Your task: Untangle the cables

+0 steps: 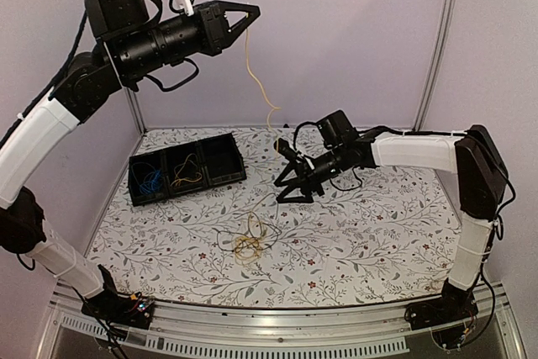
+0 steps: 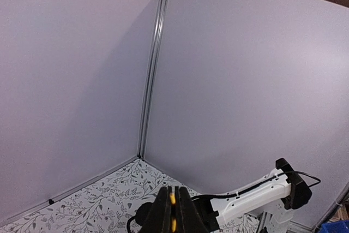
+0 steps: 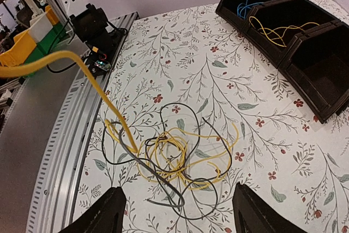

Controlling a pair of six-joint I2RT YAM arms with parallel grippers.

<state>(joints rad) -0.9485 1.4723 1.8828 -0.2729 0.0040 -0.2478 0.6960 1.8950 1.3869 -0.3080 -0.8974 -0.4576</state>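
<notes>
Hanging high above the black tray (image 1: 231,176), the left claw (image 1: 250,14) is clamped shut on one yellow cable (image 1: 250,65), a sliver of yellow showing between its fingers (image 2: 163,211). That strand drops to the right of the tray, then runs down into the tangle (image 1: 248,241) of yellow and dark cables lying on the desk (image 1: 378,241), nearer the arm bases than the tray. The right claw (image 1: 279,191) hovers just right of the tray with jaws spread wide and nothing between them; in its wrist view the tangle lies directly under the gap. Inside the tray, a blue cable (image 1: 150,181) fills the leftmost compartment and another yellow coil (image 1: 187,176) the middle one.
</notes>
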